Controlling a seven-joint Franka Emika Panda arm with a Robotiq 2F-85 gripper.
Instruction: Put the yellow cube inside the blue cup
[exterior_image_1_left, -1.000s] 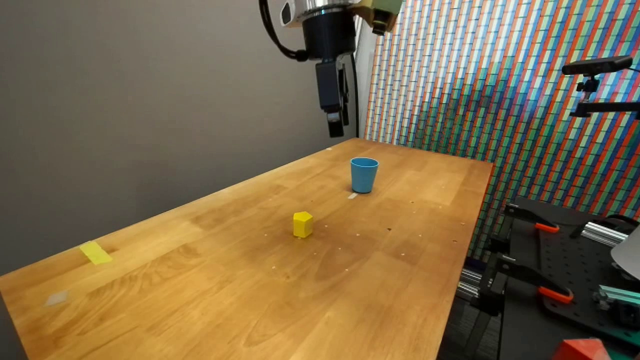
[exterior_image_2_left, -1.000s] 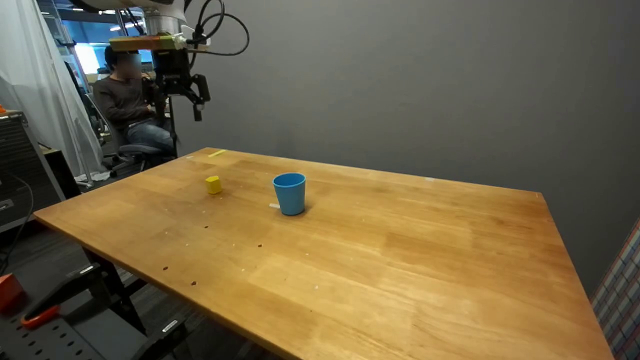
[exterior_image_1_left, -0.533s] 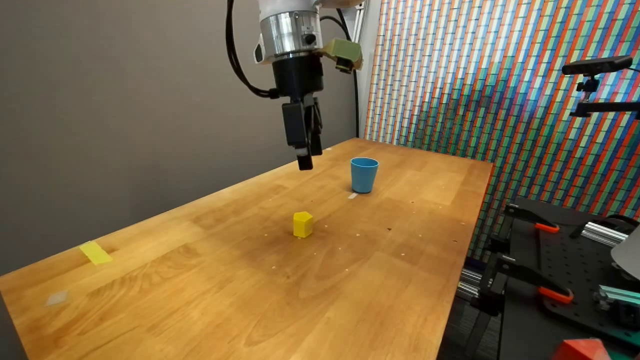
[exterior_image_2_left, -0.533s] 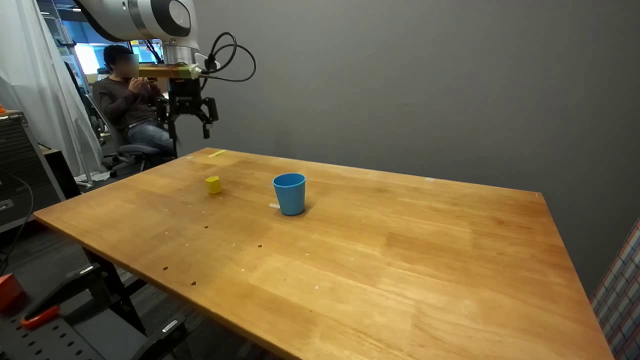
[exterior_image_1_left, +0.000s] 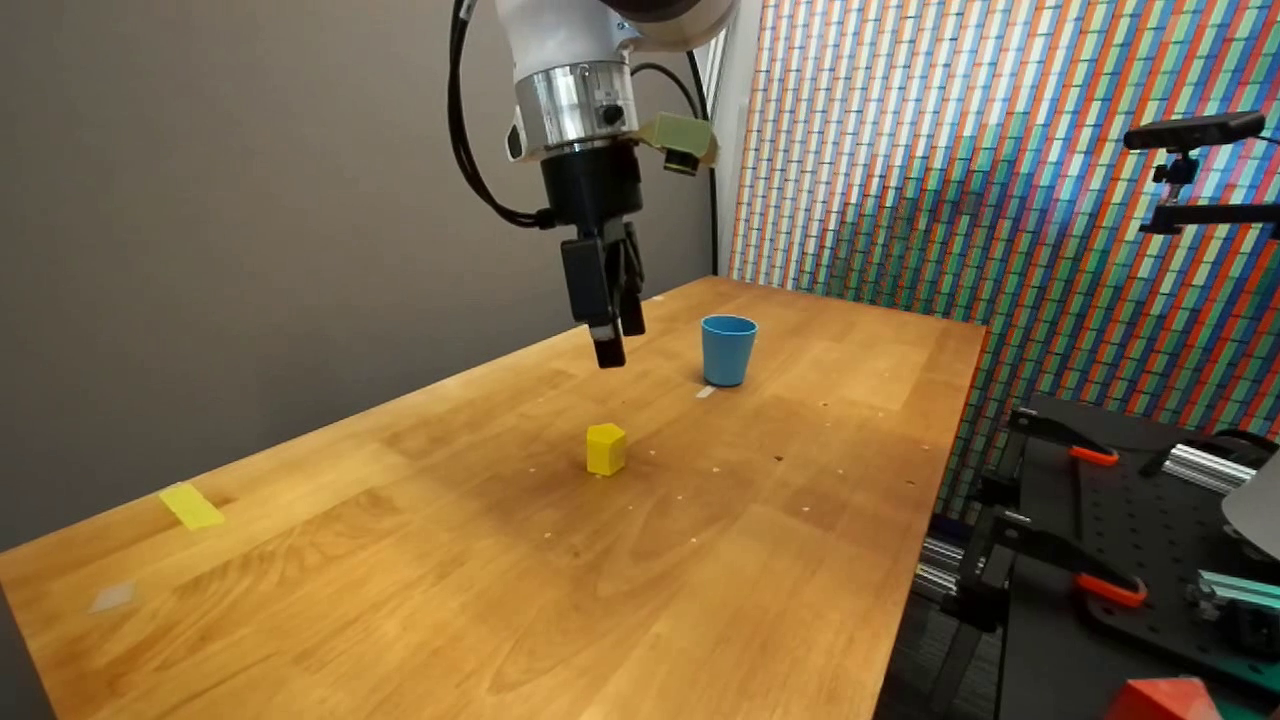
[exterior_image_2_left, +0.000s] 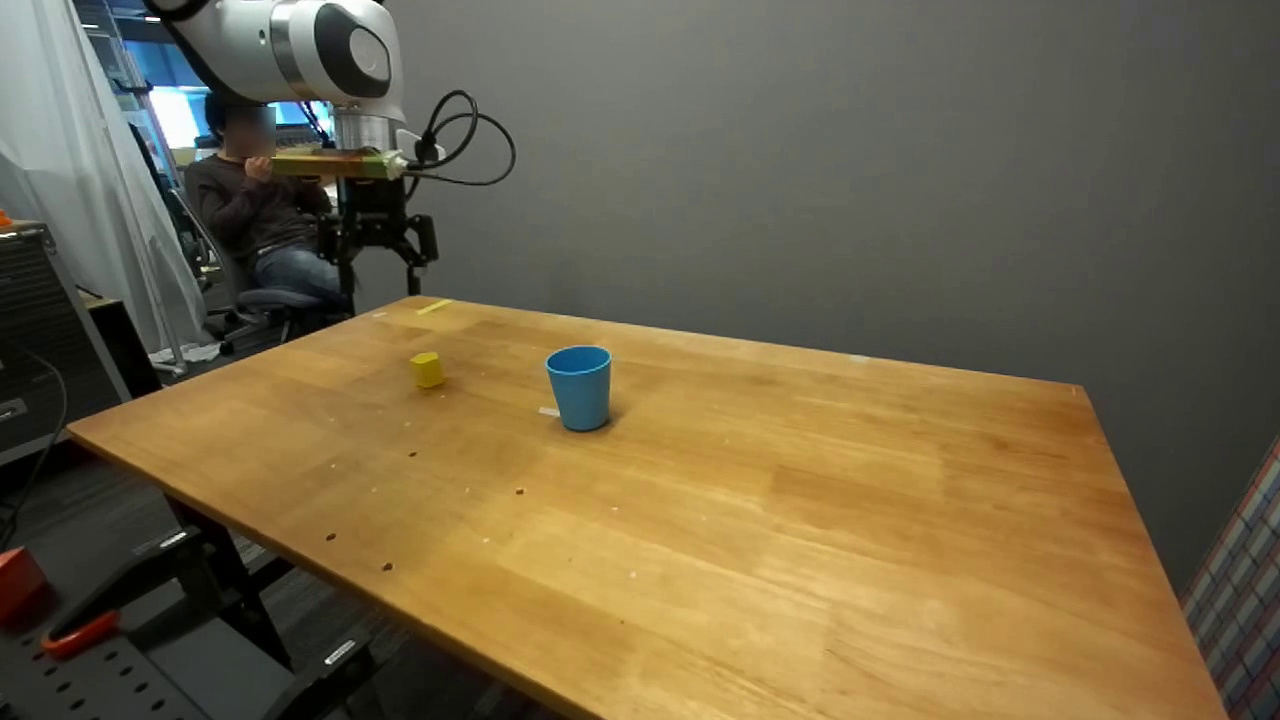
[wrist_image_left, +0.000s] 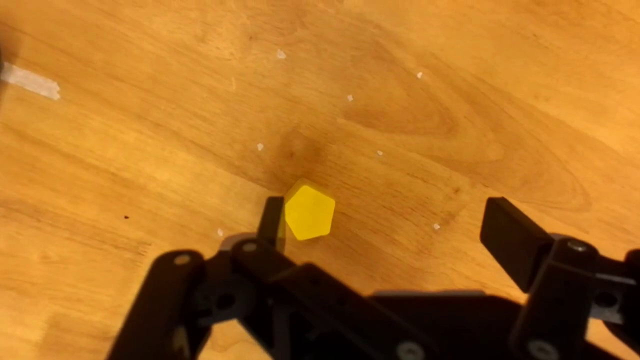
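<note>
The yellow cube (exterior_image_1_left: 605, 450), a small yellow block with a five-sided top, stands on the wooden table; it also shows in an exterior view (exterior_image_2_left: 427, 370). The blue cup (exterior_image_1_left: 728, 352) stands upright, mouth up, a short way from it, and shows in an exterior view (exterior_image_2_left: 580, 390). My gripper (exterior_image_1_left: 621, 338) is open and empty, pointing down, above the table and higher than the block; it also shows in an exterior view (exterior_image_2_left: 380, 282). In the wrist view the yellow cube (wrist_image_left: 310, 212) appears beside the left finger, inside the open jaws (wrist_image_left: 387, 220). The cup's inside is mostly hidden.
A flat yellow tape patch (exterior_image_1_left: 192, 505) lies near the table's wall-side edge. A grey wall (exterior_image_2_left: 800, 180) runs along that edge. A black bench with clamps (exterior_image_1_left: 1075, 570) stands beside the opposite edge. A seated person (exterior_image_2_left: 250, 200) is in the background.
My gripper has come down and across toward the yellow cube, quickly at first and mostly straight down in the last half second. The cube and the cup have not moved.
</note>
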